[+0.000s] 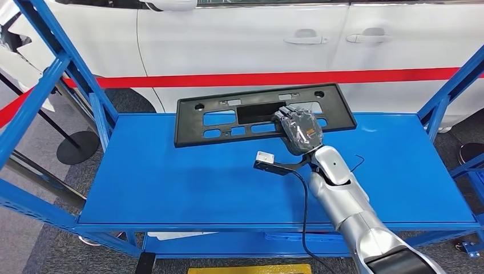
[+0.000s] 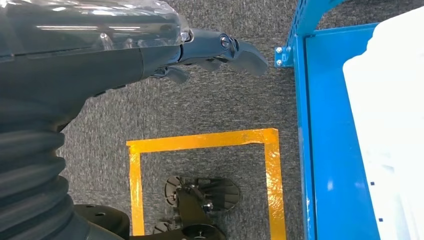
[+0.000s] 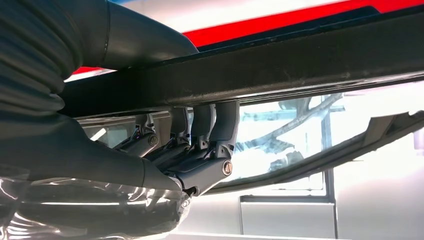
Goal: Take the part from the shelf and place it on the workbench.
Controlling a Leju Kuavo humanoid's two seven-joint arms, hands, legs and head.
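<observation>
Above the blue shelf (image 1: 171, 182), toward its far edge beside the white car (image 1: 240, 40), is held the black plastic part (image 1: 228, 117), a flat frame with cut-out windows. Right robot hand (image 1: 297, 130) laid over the near edge of that part, toward its right half; seen from the right wrist, dark fingers (image 3: 210, 135) hooked up around the part's rim (image 3: 260, 70), thumb side lying against the opposite face, so apparently clamped on the edge rather than merely resting. Left robot hand (image 2: 220, 50) hanging beside the shelf frame over grey carpet and a yellow tape square (image 2: 200, 145), holding nothing, fingers loosely extended. Step in hand, judged from this: moving the part, already grasped and lifted. Best done by holding firmly on the solid rim and not on a thin bar between windows, keeping the frame level. Grip sits off the part's centre, so the long left end likely to sag or swing; slow movement advised, with clearance kept from the blue uprights (image 1: 74, 74) at each end of the shelf. Dangling black cable (image 1: 302, 211) near the wrist worth keeping free of the part's openings.
</observation>
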